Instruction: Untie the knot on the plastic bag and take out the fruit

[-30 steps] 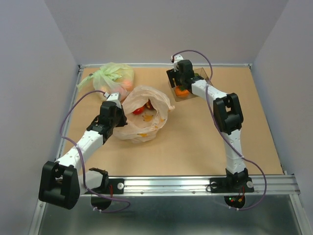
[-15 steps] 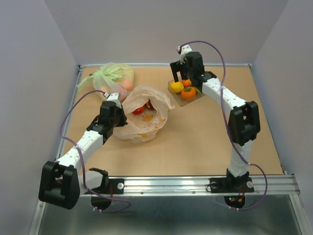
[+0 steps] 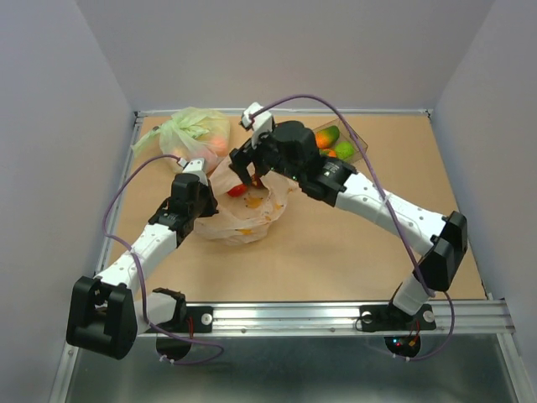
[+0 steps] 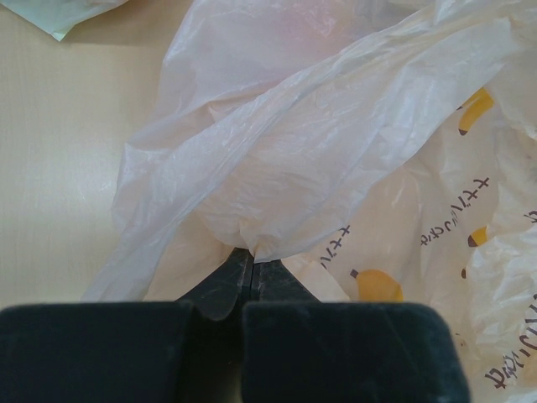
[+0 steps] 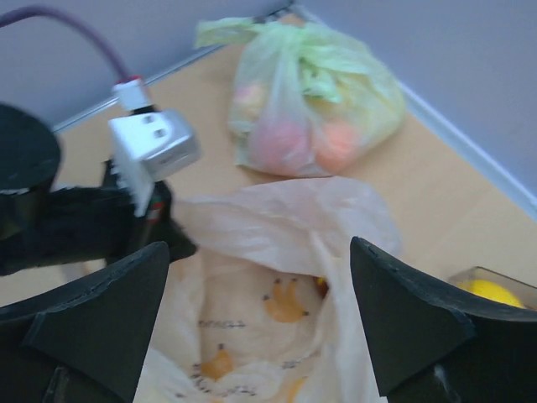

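Top external view: two bags, one pale peach plastic bag [image 3: 252,217] lying open mid-table and one knotted green bag [image 3: 195,134] behind it. Left gripper [image 4: 252,262] pinches the peach film at its near-left edge; right gripper [image 5: 256,298], jaws wide, hangs above the mouth. Two reddish fruits show inside; others, orange and green, sit in one clear box [image 3: 357,138], their count hidden by the right arm
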`<action>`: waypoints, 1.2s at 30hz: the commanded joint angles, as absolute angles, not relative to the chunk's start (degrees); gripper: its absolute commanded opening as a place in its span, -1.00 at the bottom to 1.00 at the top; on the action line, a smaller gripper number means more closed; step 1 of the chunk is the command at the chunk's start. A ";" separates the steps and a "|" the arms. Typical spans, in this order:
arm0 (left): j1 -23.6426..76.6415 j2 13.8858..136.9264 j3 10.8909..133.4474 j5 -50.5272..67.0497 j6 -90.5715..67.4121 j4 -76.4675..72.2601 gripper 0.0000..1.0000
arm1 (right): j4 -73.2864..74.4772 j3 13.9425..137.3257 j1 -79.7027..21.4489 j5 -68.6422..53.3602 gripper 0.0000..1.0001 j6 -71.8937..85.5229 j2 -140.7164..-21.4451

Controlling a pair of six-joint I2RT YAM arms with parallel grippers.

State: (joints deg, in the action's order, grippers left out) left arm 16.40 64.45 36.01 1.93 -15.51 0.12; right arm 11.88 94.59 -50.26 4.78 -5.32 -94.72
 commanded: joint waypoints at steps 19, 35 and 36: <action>23.11 50.45 27.69 9.85 -33.57 2.19 -1.00 | -2.71 77.53 -52.74 14.94 0.64 28.91 -108.89; 27.95 49.31 22.50 4.75 -37.97 2.29 -1.00 | -21.18 75.85 -52.12 10.98 0.68 28.22 -120.05; 28.12 49.31 22.59 4.40 -37.97 2.46 -1.00 | -21.62 75.76 -52.21 11.51 0.68 28.30 -120.49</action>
State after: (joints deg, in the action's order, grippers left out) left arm 27.64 50.15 22.79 5.37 -37.39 2.55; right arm -14.90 75.64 -52.47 10.24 28.71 -118.83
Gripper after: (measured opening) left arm 0.026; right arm 0.836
